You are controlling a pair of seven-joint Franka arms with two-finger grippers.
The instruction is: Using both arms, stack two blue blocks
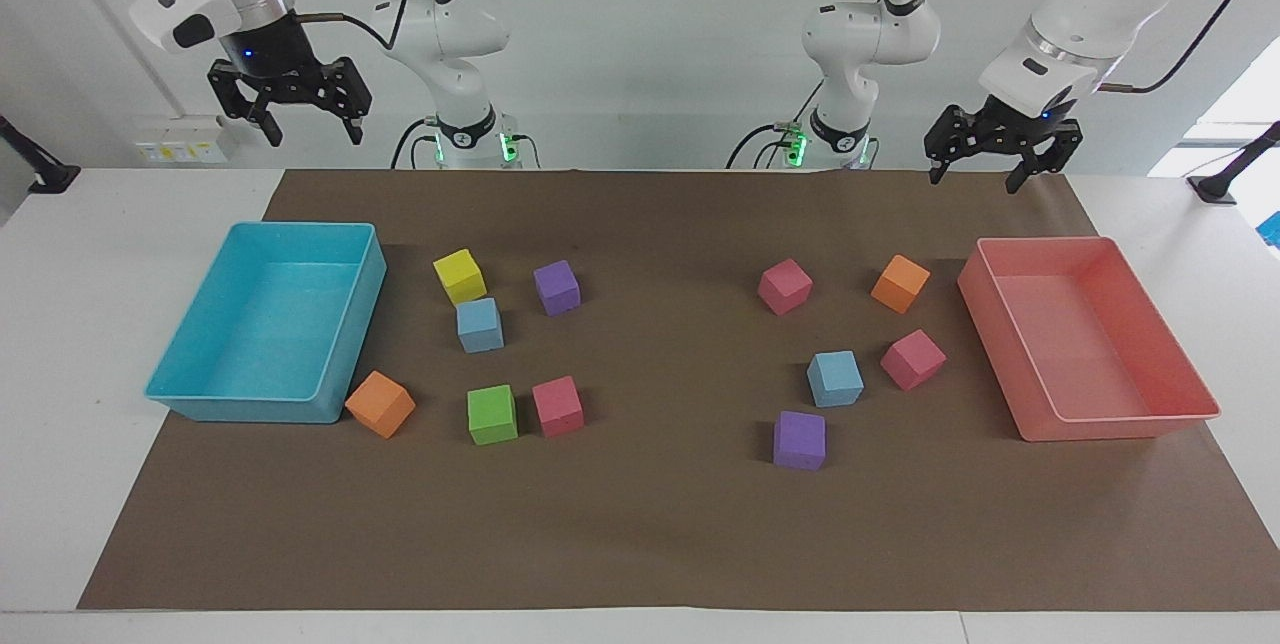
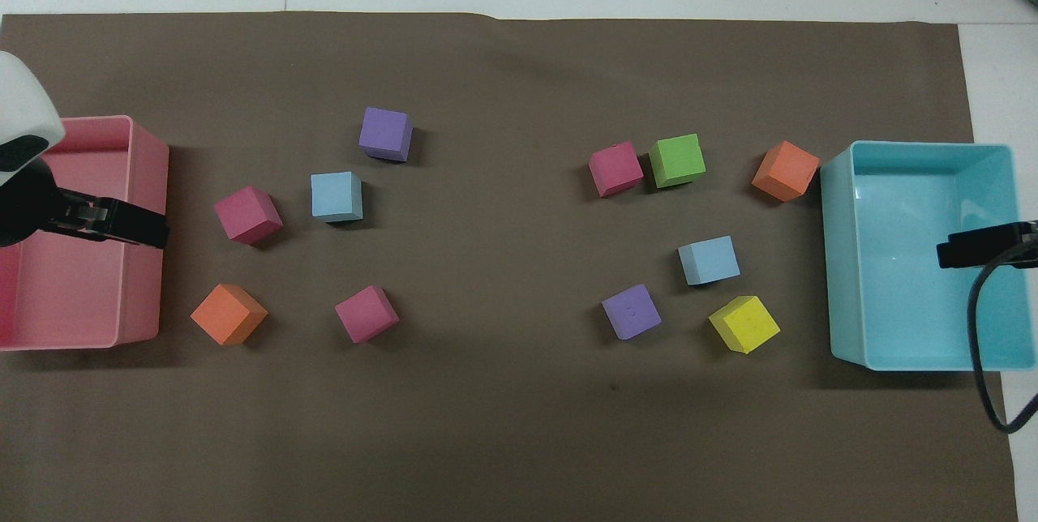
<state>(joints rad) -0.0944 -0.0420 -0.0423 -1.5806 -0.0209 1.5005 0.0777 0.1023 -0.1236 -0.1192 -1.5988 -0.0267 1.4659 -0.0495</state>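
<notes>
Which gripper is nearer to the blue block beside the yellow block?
Right. The right gripper hangs open above the cyan tray's end, near that blue block; the left gripper, also open, is up over the pink tray's end.
</notes>
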